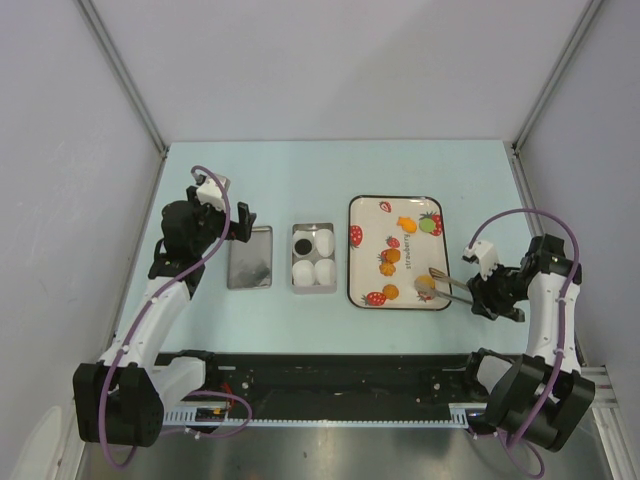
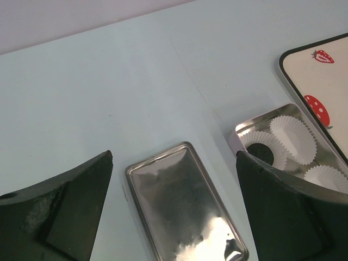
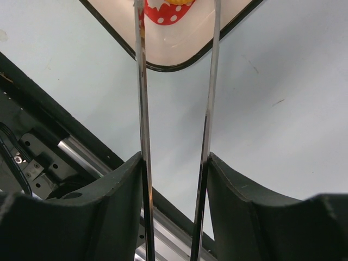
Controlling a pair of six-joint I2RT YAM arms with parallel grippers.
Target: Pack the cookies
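A black cookie (image 1: 302, 244) (image 2: 265, 154) lies in a white paper cup inside the small metal tin (image 1: 313, 227). On the fruit-print tray (image 1: 397, 203) I see an orange cookie (image 1: 391, 292) near the front edge, another (image 1: 426, 284) at the tongs' tips, and a green one (image 1: 424, 225) at the back. My right gripper (image 1: 478, 293) (image 3: 175, 157) is shut on metal tongs (image 1: 450, 285) (image 3: 142, 109), whose two arms stay apart and reach over the tray's near right corner. The tips are cut off in the right wrist view. My left gripper (image 1: 240, 225) (image 2: 174, 163) hangs open over the tin's lid (image 2: 185, 206).
The flat lid (image 1: 249, 257) lies left of the tin, which holds several white paper cups (image 1: 324, 270). Printed strawberries mix with the cookies on the tray. The black rail (image 1: 330, 375) runs along the near table edge. Grey walls enclose the table.
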